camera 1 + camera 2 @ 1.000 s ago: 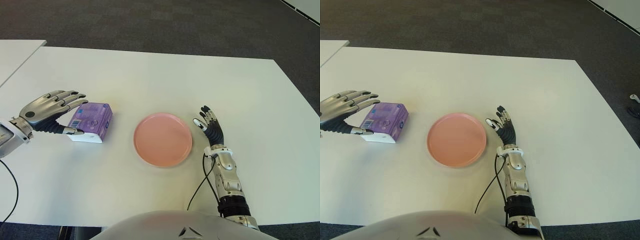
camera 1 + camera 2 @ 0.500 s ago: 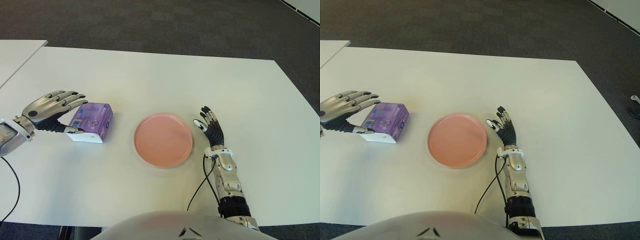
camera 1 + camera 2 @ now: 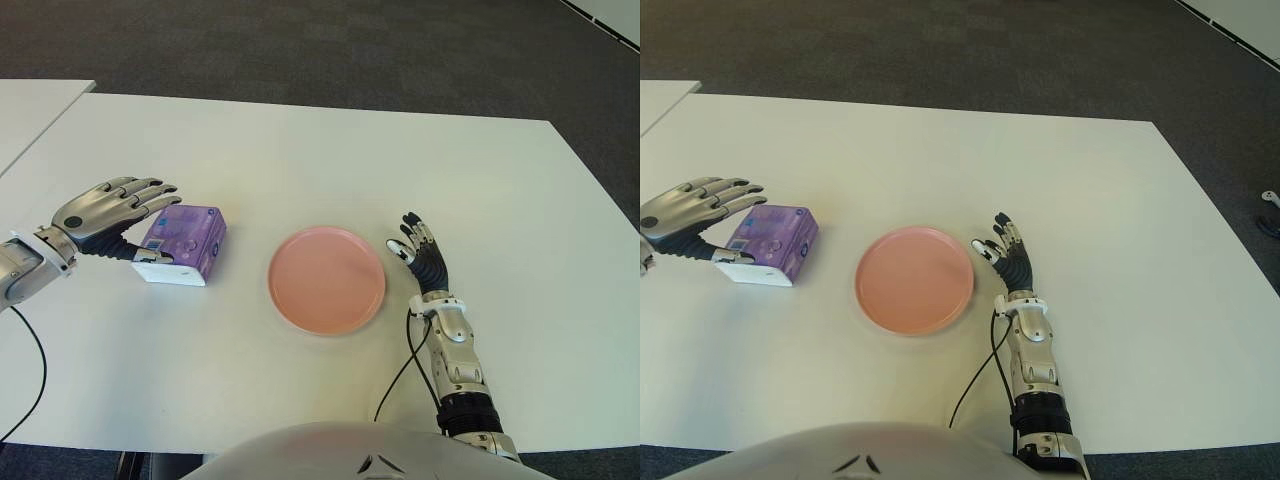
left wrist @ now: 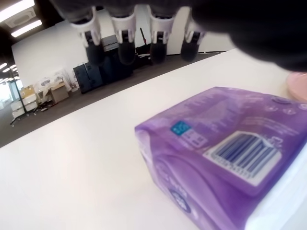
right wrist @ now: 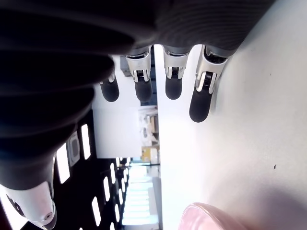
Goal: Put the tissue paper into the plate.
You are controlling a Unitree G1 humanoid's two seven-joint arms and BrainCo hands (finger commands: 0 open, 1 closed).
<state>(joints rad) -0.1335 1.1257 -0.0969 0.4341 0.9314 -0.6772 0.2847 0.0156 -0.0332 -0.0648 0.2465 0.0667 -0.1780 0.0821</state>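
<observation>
A purple tissue pack (image 3: pixel 183 242) with a white edge lies on the white table (image 3: pixel 300 150), left of the pink plate (image 3: pixel 326 279). My left hand (image 3: pixel 112 217) is spread open over the pack's left end; its fingers reach above the pack and the thumb sits by the near left corner. The left wrist view shows the tissue pack (image 4: pixel 230 158) close below the extended fingers (image 4: pixel 123 28), with a gap between them. My right hand (image 3: pixel 420 253) shows flat and open just right of the plate, holding nothing.
A second white table (image 3: pixel 30 110) stands at the far left, separated by a narrow gap. Dark carpet lies beyond the table's far edge. A black cable (image 3: pixel 398 375) runs along my right forearm.
My left hand has shifted a little toward the tissue pack. The pack, the plate and my right hand have not moved.
</observation>
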